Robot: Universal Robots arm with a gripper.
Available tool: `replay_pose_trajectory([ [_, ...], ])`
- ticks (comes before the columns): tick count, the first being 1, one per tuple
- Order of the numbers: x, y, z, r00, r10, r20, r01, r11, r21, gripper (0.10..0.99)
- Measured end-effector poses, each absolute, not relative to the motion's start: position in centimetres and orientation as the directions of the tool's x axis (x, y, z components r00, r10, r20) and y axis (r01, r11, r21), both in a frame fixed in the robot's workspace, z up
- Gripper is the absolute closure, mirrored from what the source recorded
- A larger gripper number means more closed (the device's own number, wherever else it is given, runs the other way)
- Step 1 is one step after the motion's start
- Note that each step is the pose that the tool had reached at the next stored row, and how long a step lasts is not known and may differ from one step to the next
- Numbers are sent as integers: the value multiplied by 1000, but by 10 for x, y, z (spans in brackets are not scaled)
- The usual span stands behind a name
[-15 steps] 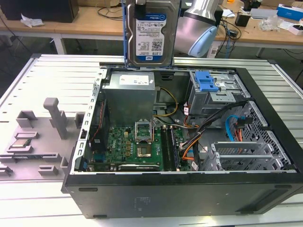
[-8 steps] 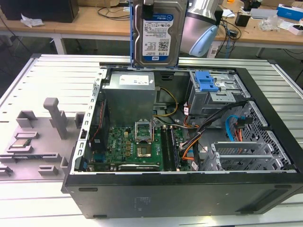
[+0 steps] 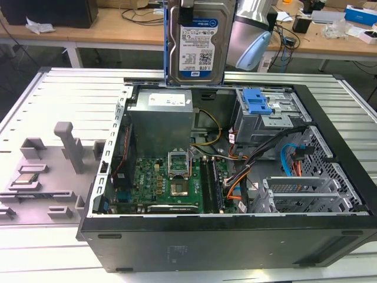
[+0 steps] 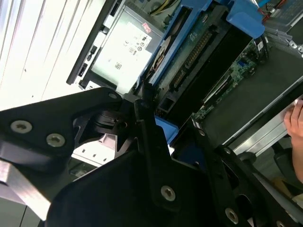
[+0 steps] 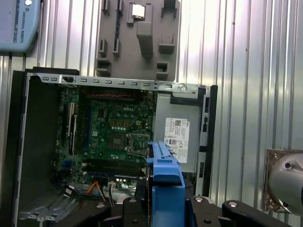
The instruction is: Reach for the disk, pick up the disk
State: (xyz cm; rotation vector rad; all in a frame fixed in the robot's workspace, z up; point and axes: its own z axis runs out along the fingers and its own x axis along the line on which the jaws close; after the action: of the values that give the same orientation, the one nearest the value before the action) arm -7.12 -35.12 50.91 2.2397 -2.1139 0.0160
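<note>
- Exterior view: the open case point(image 3: 224, 247) lies on its side on the slatted bench point(image 3: 65, 94).
- Inside the case, the board point(image 3: 168, 180) lies on the floor and the grey supply box point(image 3: 162, 118) sits at the far wall. A metal drive cage point(image 3: 265, 121) with a blue latch point(image 3: 256, 101) fills the far corner on the exterior view's right. Orange and black cables point(image 3: 235, 177) run between board and cage.
- Beside the case, on the exterior view's left, a grey tray point(image 3: 47, 171) holds a small square chip point(image 3: 26, 178).
- The disk point(image 3: 197, 44) hangs above the case's far wall, clear of it. It stands on end with its long axis upright, its label faces the camera, and the blue bracket runs down both long edges. The arm point(image 3: 250, 32) is just beside it.
- Second wrist view: the end effector point(image 4: 158, 125) is clamped on the disk, with its black fingers point(image 4: 147, 142) pressed to the blue bracket. The disk is seen edge-on, and its long axis runs from the fingers towards the case, with the supply box beyond it.
- First wrist view: the bracket's edge rises between the fingers over the case. The board and supply box lie inside below it, and the tray lies past the case wall.
</note>
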Motion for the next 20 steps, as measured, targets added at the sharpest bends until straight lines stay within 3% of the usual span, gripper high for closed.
replay_pose_trajectory([
  [20,-72,-423,509,59,-997,50,-998,-57,38,722],
])
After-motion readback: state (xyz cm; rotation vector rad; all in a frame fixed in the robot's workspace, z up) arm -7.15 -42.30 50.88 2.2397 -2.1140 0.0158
